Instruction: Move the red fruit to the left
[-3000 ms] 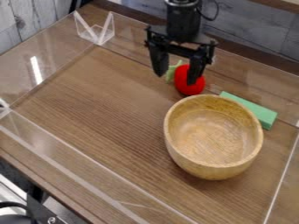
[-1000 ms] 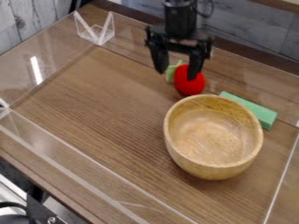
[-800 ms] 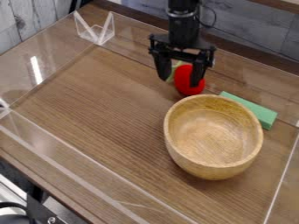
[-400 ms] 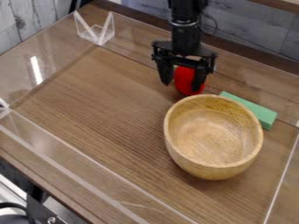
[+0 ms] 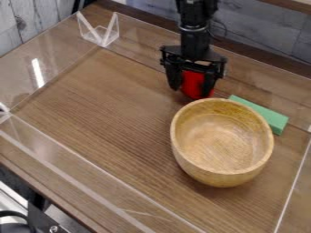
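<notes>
Wood-grain desk (image 5: 97, 118) filled my view, fenced by clear walls. Since the earlier frames my arm had come down, so the fingers (image 5: 195, 82) now stood spread apart on either side of the red fruit (image 5: 195, 85), not closed on it. That fruit sat at the far side, just behind the wooden bowl (image 5: 224, 141), which held nothing. A green block (image 5: 270, 115) lay beside the bowl's right rim.

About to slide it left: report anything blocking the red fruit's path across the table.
Nothing visible blocks it. The red fruit sits between the open gripper fingers; bare table lies to its left. The wooden bowl sits nearer the camera, off that path.
</notes>
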Controlling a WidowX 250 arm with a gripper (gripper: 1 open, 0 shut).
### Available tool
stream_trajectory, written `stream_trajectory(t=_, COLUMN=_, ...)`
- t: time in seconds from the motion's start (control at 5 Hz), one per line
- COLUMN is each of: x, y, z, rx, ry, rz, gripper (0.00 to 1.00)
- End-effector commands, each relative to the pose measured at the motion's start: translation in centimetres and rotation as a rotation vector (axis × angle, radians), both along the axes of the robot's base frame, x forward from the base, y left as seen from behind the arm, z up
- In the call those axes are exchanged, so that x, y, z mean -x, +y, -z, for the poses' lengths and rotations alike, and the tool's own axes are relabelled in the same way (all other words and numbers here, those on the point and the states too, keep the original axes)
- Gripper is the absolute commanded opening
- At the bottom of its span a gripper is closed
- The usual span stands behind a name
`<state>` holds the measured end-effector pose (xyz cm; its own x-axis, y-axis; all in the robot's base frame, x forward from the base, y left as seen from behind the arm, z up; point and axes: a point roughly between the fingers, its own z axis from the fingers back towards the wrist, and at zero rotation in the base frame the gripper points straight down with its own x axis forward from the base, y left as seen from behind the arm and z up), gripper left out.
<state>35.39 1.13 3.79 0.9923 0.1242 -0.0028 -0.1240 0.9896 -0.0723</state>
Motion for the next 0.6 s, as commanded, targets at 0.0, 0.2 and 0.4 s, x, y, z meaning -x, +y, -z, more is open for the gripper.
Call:
stream_trajectory(t=0.0, x=-1.77, y=0.62, z=-1.61, rx=-0.010, ry=-0.080, rz=-0.012, gripper=1.00)
stream_trajectory(t=0.2, x=-2.13, y=0.93, z=-1.34, rx=-0.012, ry=-0.087, rz=-0.022, gripper=1.00)
stream_trajectory(t=0.4, x=-2.44, y=1.23, z=-1.09, rx=-0.014, ry=-0.093, rz=-0.032, gripper=1.00)
